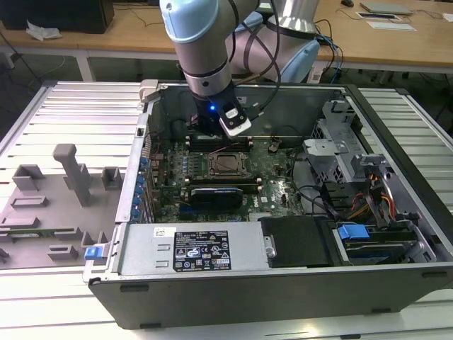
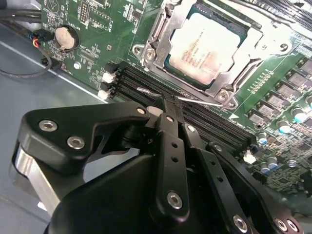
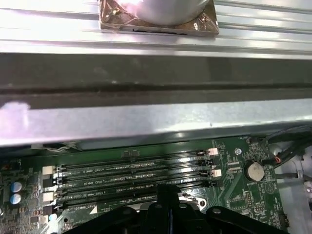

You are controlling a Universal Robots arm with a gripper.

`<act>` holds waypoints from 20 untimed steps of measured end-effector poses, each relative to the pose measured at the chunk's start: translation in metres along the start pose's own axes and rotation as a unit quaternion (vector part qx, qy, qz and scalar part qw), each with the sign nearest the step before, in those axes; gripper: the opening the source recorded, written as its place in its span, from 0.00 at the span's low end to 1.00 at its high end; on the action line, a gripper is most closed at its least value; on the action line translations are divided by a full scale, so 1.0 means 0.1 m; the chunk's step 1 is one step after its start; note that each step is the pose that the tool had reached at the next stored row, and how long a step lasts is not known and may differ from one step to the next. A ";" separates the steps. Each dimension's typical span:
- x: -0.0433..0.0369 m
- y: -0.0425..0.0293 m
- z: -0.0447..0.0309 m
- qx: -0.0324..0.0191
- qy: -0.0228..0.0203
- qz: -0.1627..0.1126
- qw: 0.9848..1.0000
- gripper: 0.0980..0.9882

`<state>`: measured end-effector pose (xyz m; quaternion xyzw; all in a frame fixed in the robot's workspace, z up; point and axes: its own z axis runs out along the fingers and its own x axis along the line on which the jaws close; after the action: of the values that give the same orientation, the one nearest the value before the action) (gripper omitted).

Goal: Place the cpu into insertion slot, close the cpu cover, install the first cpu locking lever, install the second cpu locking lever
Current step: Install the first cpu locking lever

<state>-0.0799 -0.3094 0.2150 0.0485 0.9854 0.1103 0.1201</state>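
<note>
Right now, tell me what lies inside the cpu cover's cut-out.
The cpu shows through the cpu cover, silvery top up. Whatever lies beneath it is hidden.

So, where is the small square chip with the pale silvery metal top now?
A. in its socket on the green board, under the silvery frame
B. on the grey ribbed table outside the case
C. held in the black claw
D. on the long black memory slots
A: the second wrist view shows the pale silvery square cpu seated on the green circuit board, the thin silvery cpu cover framing it.
</note>
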 end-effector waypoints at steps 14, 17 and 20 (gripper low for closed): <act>0.018 0.038 0.094 0.013 -0.013 0.053 0.998 0.01; 0.017 0.039 0.120 0.015 -0.015 0.062 0.998 0.01; 0.013 0.033 0.159 0.017 -0.017 0.072 0.997 0.01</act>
<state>-0.0770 -0.3027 0.2004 0.1231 0.9789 0.1009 0.1281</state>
